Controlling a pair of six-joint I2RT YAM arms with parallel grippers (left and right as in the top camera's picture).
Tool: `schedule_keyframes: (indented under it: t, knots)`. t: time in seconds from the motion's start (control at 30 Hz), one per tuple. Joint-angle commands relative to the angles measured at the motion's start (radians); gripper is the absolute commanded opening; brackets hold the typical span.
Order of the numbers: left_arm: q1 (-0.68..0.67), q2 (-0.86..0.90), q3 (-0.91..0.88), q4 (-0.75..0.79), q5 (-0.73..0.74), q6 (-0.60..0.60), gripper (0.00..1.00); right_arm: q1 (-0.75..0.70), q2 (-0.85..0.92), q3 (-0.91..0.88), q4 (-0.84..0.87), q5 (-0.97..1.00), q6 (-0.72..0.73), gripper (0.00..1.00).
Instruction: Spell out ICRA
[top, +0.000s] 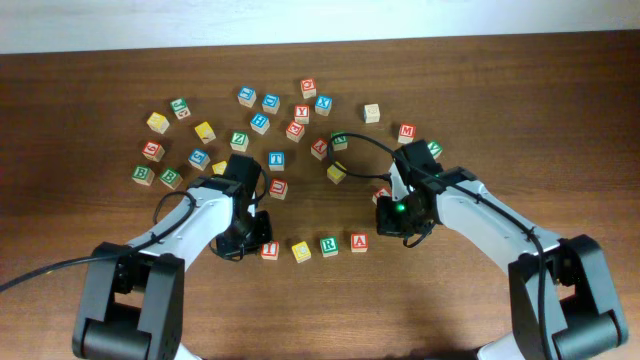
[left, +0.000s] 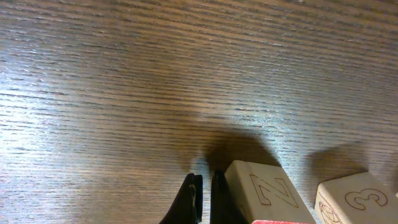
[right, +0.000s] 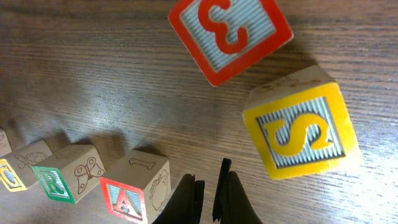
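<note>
My left claw (left: 204, 186) and right claw (right: 208, 186) are pinched together, empty. The left sits beside the red-topped block (left: 264, 193); swinging sideways could knock it askew.

Soft, even light leaves a pale sheen on the table (left: 261, 115); close wrist views look perhaps slightly blurred.

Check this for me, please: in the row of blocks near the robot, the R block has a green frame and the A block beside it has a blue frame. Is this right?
Not quite. The A block has a red frame, not a blue one, as the right wrist view shows clearly. The rest holds: the R block beside it has a green frame.
</note>
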Motion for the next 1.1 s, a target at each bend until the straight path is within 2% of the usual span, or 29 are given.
schedule_keyframes:
  t: [0.0,0.07,0.37,1.07]
  knots:
    - [-0.006,0.002,-0.011,0.000,0.057,0.002,0.00,0.031,0.046,-0.010,0.011,0.011,0.004,0.04]
    - [-0.007,0.002,-0.011,-0.006,0.098,0.002,0.00,0.046,0.077,-0.010,0.018,0.006,0.005,0.04]
    - [-0.080,0.002,-0.011,-0.005,0.096,0.002,0.00,0.114,0.095,-0.010,0.043,-0.034,0.005,0.04]
    - [-0.080,0.002,-0.011,0.020,0.128,0.002,0.01,0.116,0.095,-0.010,0.051,-0.200,0.006,0.04]
